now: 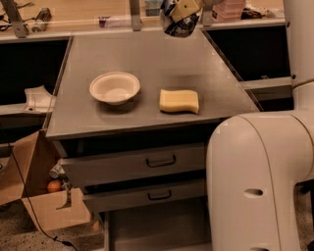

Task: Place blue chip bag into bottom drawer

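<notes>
My gripper hangs high over the far edge of the grey table, near the top of the camera view. It is shut on the blue chip bag, a dark crinkly bag that droops below the fingers, lifted well off the tabletop. The bottom drawer stands pulled out at the foot of the cabinet, a shallow grey tray with a bare floor, below the two handled drawers. My arm's large white body fills the right side and hides the drawer's right part.
A white bowl and a yellow sponge sit on the table's near half. The middle drawer and top drawer stick out slightly. A cardboard box stands on the floor at left.
</notes>
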Robot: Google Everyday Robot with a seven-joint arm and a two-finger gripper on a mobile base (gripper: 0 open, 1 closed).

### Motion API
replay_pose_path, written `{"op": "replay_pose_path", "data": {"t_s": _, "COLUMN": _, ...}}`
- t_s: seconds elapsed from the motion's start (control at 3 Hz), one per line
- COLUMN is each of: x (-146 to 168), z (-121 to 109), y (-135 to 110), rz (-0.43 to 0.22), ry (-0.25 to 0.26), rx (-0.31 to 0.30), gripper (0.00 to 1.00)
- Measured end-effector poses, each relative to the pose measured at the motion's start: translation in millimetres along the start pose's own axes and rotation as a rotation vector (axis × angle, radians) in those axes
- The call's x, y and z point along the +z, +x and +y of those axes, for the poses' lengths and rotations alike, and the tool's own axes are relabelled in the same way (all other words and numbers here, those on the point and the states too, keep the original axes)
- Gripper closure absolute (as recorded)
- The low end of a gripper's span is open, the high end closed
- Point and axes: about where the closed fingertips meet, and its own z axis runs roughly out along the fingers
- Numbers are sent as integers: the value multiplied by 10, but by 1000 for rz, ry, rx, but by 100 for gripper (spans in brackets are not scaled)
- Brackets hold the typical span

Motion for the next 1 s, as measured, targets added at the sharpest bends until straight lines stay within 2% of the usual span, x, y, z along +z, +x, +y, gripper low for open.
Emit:
{"op": "replay_pose_path", "data": {"t_s": 0.33, "x": -39, "z": -44, "y": 22, "rz": -15, "ry": 8, "rx": 13, "gripper": 100}}
{"op": "replay_pose_path", "data": {"t_s": 0.67, "x": -483, "z": 68, "y": 163, "rz": 11, "ry": 37, "rx": 76, "gripper": 100}}
{"op": "replay_pose_path", "data": {"t_s": 1.0, "x": -782, "z": 232, "y": 243, "rz": 24, "ry": 61, "rx": 113, "gripper": 100}}
